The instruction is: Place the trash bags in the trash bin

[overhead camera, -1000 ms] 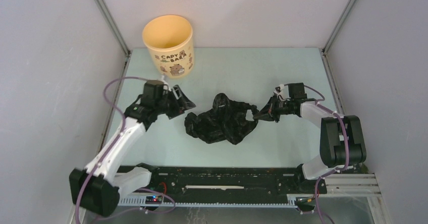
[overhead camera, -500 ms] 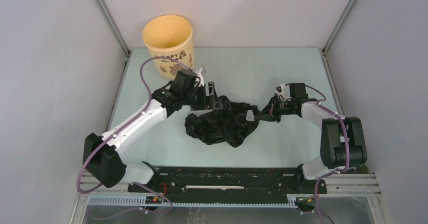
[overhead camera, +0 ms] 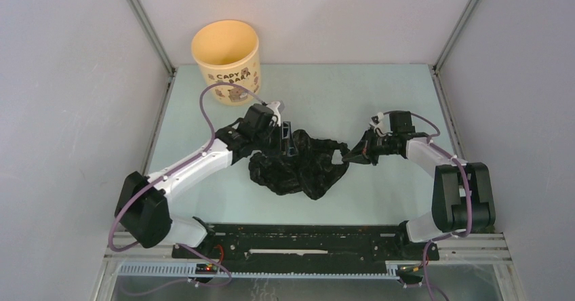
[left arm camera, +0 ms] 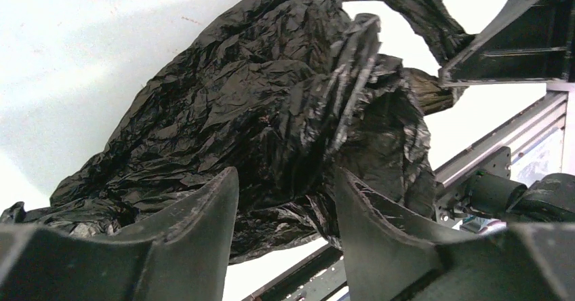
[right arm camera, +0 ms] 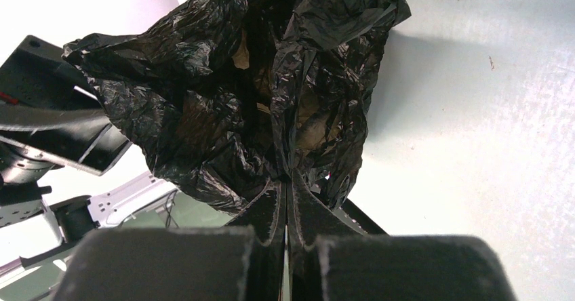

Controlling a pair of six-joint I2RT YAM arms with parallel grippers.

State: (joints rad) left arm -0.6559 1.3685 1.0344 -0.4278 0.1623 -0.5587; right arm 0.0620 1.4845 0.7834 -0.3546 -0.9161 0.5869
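Note:
A crinkled black trash bag [overhead camera: 298,169] lies bunched in the middle of the table. My right gripper [overhead camera: 348,156] is shut on the bag's right edge; the wrist view shows thin plastic [right arm camera: 271,111] pinched between the closed fingers. My left gripper [overhead camera: 287,142] is open at the bag's upper left edge, its fingers [left arm camera: 196,233] apart with a fold of the bag [left arm camera: 285,111] between and just past them. The pale yellow trash bin [overhead camera: 227,60] with "CAPY BARA" print stands upright and open at the back left, apart from both grippers.
Metal frame posts [overhead camera: 146,26] and grey walls close in the table on the left, right and back. A black rail [overhead camera: 305,241] runs along the near edge between the arm bases. The left arm's purple cable [overhead camera: 207,114] loops above its forearm.
My left arm has swung right from near the bin to the bag's upper left edge, its open fingers now around a fold. The right gripper has kept its hold and place.

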